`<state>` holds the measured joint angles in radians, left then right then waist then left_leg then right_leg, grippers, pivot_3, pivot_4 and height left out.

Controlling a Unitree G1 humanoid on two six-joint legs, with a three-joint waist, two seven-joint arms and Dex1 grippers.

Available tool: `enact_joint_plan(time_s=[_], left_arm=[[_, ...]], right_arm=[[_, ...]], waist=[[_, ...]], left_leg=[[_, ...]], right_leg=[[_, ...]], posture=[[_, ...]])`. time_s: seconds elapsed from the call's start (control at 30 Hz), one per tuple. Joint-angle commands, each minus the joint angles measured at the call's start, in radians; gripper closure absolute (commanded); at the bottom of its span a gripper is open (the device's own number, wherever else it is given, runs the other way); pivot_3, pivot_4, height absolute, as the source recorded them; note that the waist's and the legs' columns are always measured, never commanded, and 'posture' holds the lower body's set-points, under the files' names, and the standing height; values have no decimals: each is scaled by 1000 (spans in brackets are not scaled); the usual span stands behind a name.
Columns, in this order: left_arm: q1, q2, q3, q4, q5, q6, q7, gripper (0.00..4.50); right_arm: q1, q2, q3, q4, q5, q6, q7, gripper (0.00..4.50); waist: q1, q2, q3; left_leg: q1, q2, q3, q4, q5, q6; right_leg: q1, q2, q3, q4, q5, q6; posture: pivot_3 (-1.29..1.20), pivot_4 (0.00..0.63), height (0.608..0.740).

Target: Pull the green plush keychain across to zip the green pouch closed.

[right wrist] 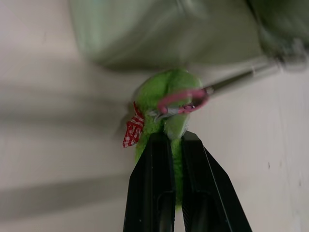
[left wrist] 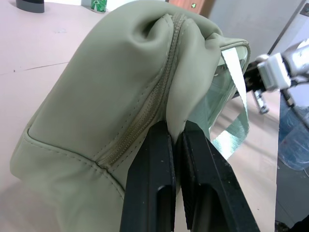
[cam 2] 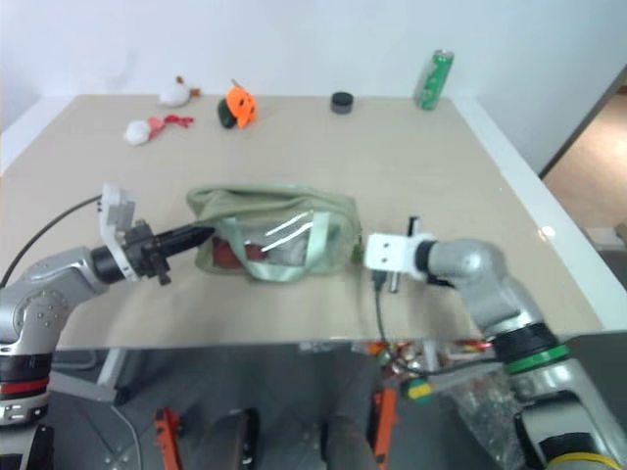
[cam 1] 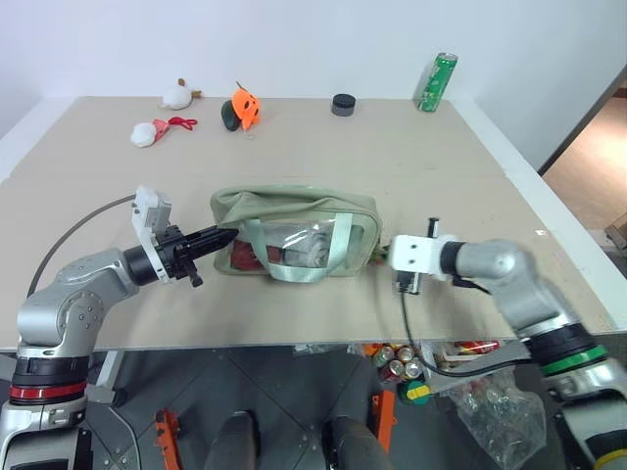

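Note:
The green pouch [cam 1: 294, 208] stands upright mid-table, its clear window and pale straps facing me. My left gripper [cam 1: 223, 237] is shut on a fold of fabric at the pouch's left end; in the left wrist view the black fingers [left wrist: 154, 164] pinch the pouch [left wrist: 106, 87] just beside its zipper [left wrist: 153, 99]. At the pouch's right end my right gripper [cam 1: 382, 257] is shut on the green plush keychain [right wrist: 166, 92], a fuzzy lime plush with a pink ring and a red checked bow. A thin link runs from the ring toward the pouch.
Along the far side of the table [cam 1: 411, 166] stand a green can [cam 1: 435, 82], a black round lid [cam 1: 343, 104], an orange and dark plush [cam 1: 241, 110] and two white plushes [cam 1: 149, 133] [cam 1: 177, 95]. A cable hangs from my right wrist over the front edge.

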<state>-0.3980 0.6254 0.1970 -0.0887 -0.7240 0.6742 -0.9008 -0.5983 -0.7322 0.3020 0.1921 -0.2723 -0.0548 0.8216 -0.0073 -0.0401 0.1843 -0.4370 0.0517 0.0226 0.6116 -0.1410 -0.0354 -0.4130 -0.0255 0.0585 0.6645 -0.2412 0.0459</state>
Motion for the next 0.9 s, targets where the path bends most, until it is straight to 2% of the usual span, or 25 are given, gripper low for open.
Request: enact_joint_plan(time_s=[0.03, 0.1, 0.17, 0.37, 0.43, 0.5, 0.53, 0.57, 0.73, 0.8, 0.9], left_arm=[[10, 2, -8, 3, 7, 15, 8, 4500], [13, 4, 0, -2, 3, 17, 11, 4500], [19, 6, 5, -5, 2, 18, 14, 4500], [30, 5, 19, -15, -4, 22, 32, 4500], [18, -1, 33, -1, -13, 35, 52, 3743], [-5, -8, 52, 11, -28, 48, 77, 3294], [-14, -10, 62, 12, -44, 58, 80, 2835], [-21, -7, 73, 4, -62, 69, 78, 2627], [-49, 29, 142, -46, -167, 141, 75, 700], [-58, 54, 189, -58, -212, 166, 84, 87], [4, 120, 291, -54, -237, 158, 52, 38]], right_arm=[[-19, 33, 11, 54, -32, -2, -25, 4467], [-34, 42, -6, 73, -22, 4, -26, 4467], [-37, 39, -24, 77, 1, 10, -6, 3785], [-44, 39, -160, 0, 221, 198, 115, 1822], [-53, 23, -209, -16, 283, 260, 145, 1111], [-60, -1, -260, -17, 336, 302, 170, 558], [-62, -11, -282, -16, 362, 326, 181, 112], [-62, -21, -307, -16, 395, 350, 198, 17], [-60, -64, -417, -31, 558, 508, 269, 0], [-52, -92, -460, -45, 627, 599, 297, 0], [4, -163, -535, -79, 725, 693, 368, 0]], waist=[[-1, -1, -1], [-3, -1, -1], [-7, -1, -1], [-11, -1, 0], [-11, 0, 0], [-11, 0, 0], [-11, 0, 1], [-11, 0, 1], [-14, -1, 2], [-15, 0, 2], [-16, 0, 2]], left_leg=[[0, 0, 0, 1, 0, 0], [1, 1, 0, 2, 0, 0], [1, 1, 0, 2, 0, 0], [1, 2, -1, 2, -1, 1], [0, 2, -1, 2, -1, 1], [0, 2, -1, 2, -1, 1], [0, 2, -1, 2, -1, 1], [-1, 2, -1, 2, -1, 1], [-3, 2, 0, 1, -1, 2], [-3, 2, 0, 0, -1, 2], [-3, 3, 0, -2, -1, 2]], right_leg=[[1, 0, 0, 0, 0, 0], [1, 0, 0, 0, 1, 0], [2, 0, -1, 0, 1, -1], [2, 1, -1, 0, 1, -1], [2, 1, -1, 0, 1, -1], [1, 1, -1, 0, 1, -1], [1, 1, -2, 0, 1, -1], [1, 1, -1, 0, 1, -1], [-2, 2, -1, 0, 0, -1], [-3, 2, -1, 0, 0, -1], [-4, 2, 0, 0, 0, -1]], posture=[[0, 150, 740], [0, 150, 740], [0, 150, 740], [0, 150, 740], [0, 150, 740], [0, 150, 740], [0, 150, 740], [0, 150, 740], [0, 150, 740], [0, 150, 740], [0, 150, 740]])
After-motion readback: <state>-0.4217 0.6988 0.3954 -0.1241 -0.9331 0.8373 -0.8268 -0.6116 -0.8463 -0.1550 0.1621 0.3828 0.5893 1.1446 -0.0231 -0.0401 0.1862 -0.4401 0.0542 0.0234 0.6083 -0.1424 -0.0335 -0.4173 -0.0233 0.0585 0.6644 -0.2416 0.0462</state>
